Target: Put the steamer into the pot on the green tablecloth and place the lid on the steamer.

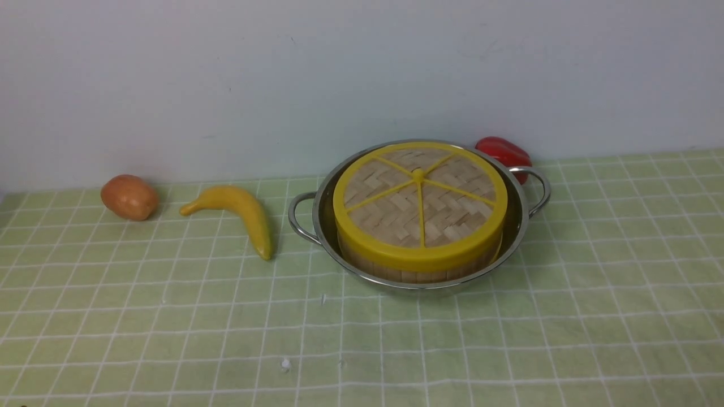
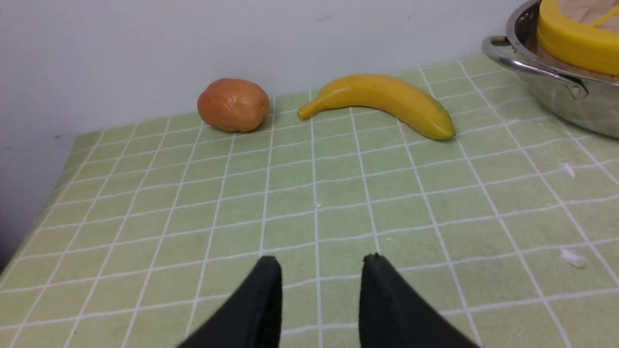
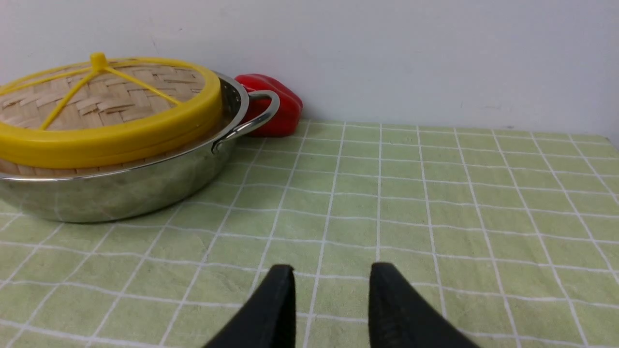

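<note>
The shiny steel pot [image 1: 517, 217] stands on the green tablecloth [image 1: 169, 328] toward the back. Inside it sits the steamer [image 1: 418, 272], its low wooden wall showing under the lid [image 1: 419, 200], which rests flat on top with yellow rim and spokes. Neither arm shows in the front view. In the left wrist view my left gripper [image 2: 321, 261] hovers over bare cloth, open with nothing between its black fingers, the pot [image 2: 580, 104] far off to one side. My right gripper [image 3: 331, 268] is likewise open and empty over cloth, away from the pot [image 3: 121, 188] and lid [image 3: 106, 104].
A yellow banana [image 1: 240, 212] and a brown potato [image 1: 129, 196] lie left of the pot near the wall. A red pepper [image 1: 503, 151] sits behind the pot's right handle. A pale wall bounds the back. Small white scraps [image 1: 285, 364] lie on the cloth.
</note>
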Motion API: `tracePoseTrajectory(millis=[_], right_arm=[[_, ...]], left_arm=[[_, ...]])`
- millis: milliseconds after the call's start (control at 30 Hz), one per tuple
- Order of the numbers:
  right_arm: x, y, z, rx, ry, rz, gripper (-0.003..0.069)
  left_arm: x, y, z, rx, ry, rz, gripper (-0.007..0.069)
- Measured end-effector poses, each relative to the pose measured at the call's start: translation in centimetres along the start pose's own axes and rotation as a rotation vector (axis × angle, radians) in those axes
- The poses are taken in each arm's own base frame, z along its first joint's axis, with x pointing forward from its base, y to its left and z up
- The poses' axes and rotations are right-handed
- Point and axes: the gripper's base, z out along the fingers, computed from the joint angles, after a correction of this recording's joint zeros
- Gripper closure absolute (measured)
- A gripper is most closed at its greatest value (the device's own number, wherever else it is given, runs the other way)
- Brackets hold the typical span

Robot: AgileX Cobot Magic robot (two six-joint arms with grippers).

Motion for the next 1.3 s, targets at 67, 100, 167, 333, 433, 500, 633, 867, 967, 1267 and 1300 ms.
tracePoseTrajectory(millis=[67,100,167,333,433,500,633,867,967,1267,1300], right_arm=[[0.0,0.0,0.0,0.0,0.0,0.0,0.0419],[0.0,0.0,0.0,0.0,0.0,0.0,0.0419],[0.0,0.0,0.0,0.0,0.0,0.0,0.0419],[0.0,0.0,0.0,0.0,0.0,0.0,0.0419],[0.0,0.0,0.0,0.0,0.0,0.0,0.0419],[0.0,0.0,0.0,0.0,0.0,0.0,0.0419],[0.0,0.0,0.0,0.0,0.0,0.0,0.0419],[0.0,0.0,0.0,0.0,0.0,0.0,0.0419],[0.0,0.0,0.0,0.0,0.0,0.0,0.0419],[0.0,0.0,0.0,0.0,0.0,0.0,0.0419],[0.0,0.0,0.0,0.0,0.0,0.0,0.0419]], left_arm=[[0.0,0.0,0.0,0.0,0.0,0.0,0.0393],[0.0,0.0,0.0,0.0,0.0,0.0,0.0392],[0.0,0.0,0.0,0.0,0.0,0.0,0.0389],[0.0,0.0,0.0,0.0,0.0,0.001,0.0382],[0.0,0.0,0.0,0.0,0.0,0.001,0.0382],[0.0,0.0,0.0,0.0,0.0,0.001,0.0382],[0.0,0.0,0.0,0.0,0.0,0.001,0.0382],[0.0,0.0,0.0,0.0,0.0,0.001,0.0382],[0.0,0.0,0.0,0.0,0.0,0.001,0.0382],[0.0,0.0,0.0,0.0,0.0,0.001,0.0382],[0.0,0.0,0.0,0.0,0.0,0.001,0.0382]])
